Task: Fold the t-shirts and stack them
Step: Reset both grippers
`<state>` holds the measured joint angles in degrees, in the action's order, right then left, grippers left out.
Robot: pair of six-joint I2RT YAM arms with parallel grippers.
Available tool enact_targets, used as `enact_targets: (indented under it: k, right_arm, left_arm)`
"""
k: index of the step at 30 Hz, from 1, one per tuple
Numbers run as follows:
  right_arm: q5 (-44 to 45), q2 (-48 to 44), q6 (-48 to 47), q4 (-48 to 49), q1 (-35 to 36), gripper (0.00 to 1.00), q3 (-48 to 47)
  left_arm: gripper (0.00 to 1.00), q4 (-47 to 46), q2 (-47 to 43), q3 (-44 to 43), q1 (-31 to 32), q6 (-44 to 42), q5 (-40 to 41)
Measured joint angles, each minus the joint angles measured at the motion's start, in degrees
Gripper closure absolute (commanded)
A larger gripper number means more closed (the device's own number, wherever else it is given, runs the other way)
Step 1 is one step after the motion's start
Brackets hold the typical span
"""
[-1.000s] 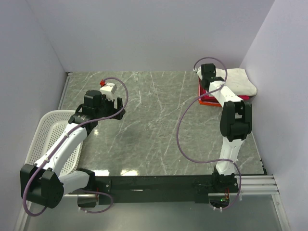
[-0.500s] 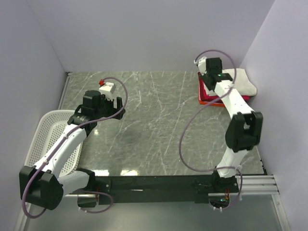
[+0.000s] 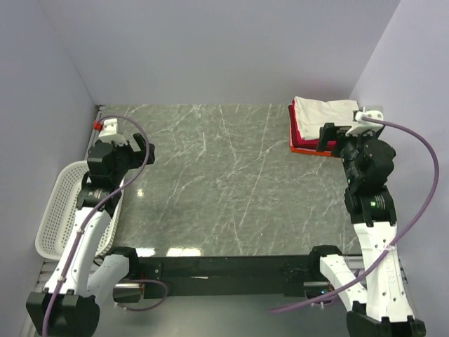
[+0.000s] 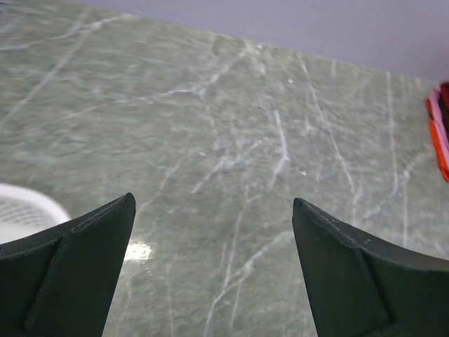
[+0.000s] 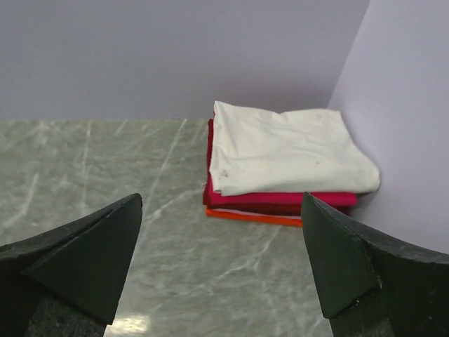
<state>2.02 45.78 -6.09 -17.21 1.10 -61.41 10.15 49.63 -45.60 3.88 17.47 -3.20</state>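
Observation:
The t-shirts lie folded in one stack in the table's back right corner. On top is the cream-white shirt (image 3: 324,112) (image 5: 287,151). Under it sits a crimson-pink shirt (image 3: 307,142) (image 5: 280,199), and an orange-red shirt (image 5: 252,217) is at the bottom. My right gripper (image 3: 331,140) (image 5: 221,196) is open and empty, hanging just in front of the stack without touching it. My left gripper (image 3: 140,151) (image 4: 212,200) is open and empty too, over bare marble at the far left. The stack's edge (image 4: 442,133) shows at the right border of the left wrist view.
A white perforated basket (image 3: 63,203) (image 4: 21,200) stands on the table at its left edge, beside the left arm. Lilac walls close in the back and both sides. The stack lies close to the right wall (image 5: 407,105).
The right arm has drawn back from over the stack toward its base and its jaws have opened wide. The left arm has swung left toward the basket.

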Motion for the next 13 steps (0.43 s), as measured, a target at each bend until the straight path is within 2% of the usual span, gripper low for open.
enact_targets:
  k: [6, 10, 13]
  right_arm:
    - [6.78, -2.14, 11.30, -0.94, 0.00, 0.00, 2.97]
    - [9.57, -3.80, 13.90, -0.59, -0.02, 0.03, 8.26]
    - [11.17, -4.72, 13.97, -0.39, -0.02, 0.00, 10.86]
  left_arm:
    - [0.01, 0.02, -5.75, 3.30, -0.15, 0.70, 6.58]
    - [0.01, -0.02, -5.62, 3.39, -0.15, 0.66, 7.58]
    - [0.01, 0.00, -5.09, 3.39, -0.15, 0.61, 7.50]
